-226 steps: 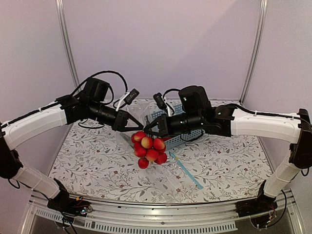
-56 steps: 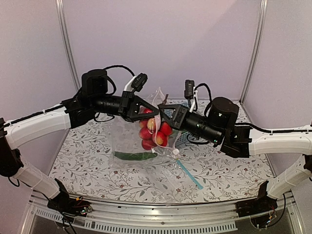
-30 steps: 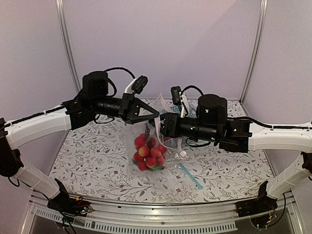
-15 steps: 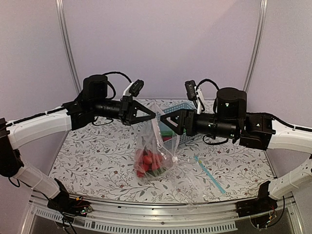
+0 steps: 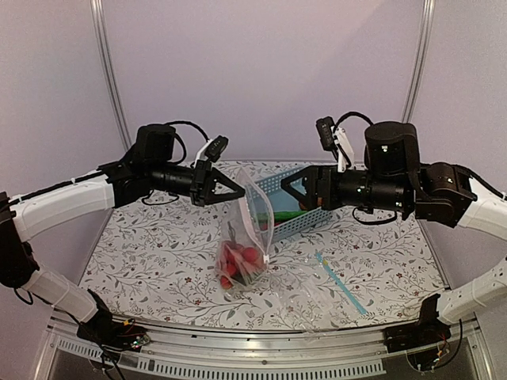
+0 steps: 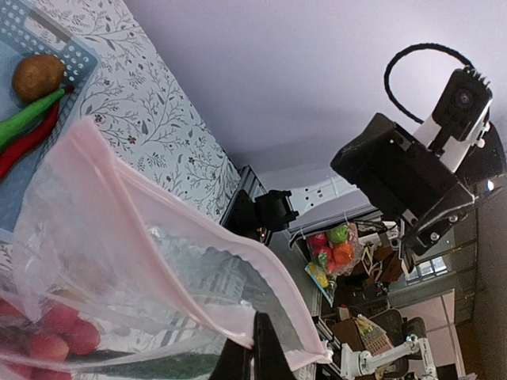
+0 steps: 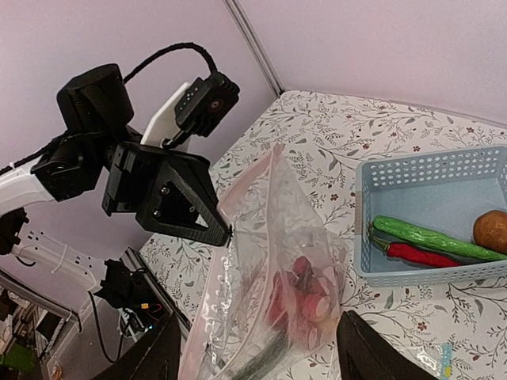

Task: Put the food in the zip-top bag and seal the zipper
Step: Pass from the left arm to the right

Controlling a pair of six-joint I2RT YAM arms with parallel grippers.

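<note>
Two grippers — left gripper (image 5: 240, 192) pinching the zip-top bag (image 5: 252, 226) by its pink zipper (image 6: 182, 229), red fruits (image 5: 238, 260) inside; right gripper (image 5: 291, 188) at the bag's 3 o'clock, jaws wide, empty.

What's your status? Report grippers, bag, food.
Left gripper shut on bag, holding it up. Right gripper open, empty. Fruit inside; chili, potato, green vegetable in basket. Bag unsealed.

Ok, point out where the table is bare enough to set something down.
Bare floral tablecloth lies left of the hanging zip-top bag, out to the table's left edge. A smaller bare patch sits right of the teal-blue strip. The middle is crowded: the bag, the blue basket behind it, and the strip at its right.
</note>
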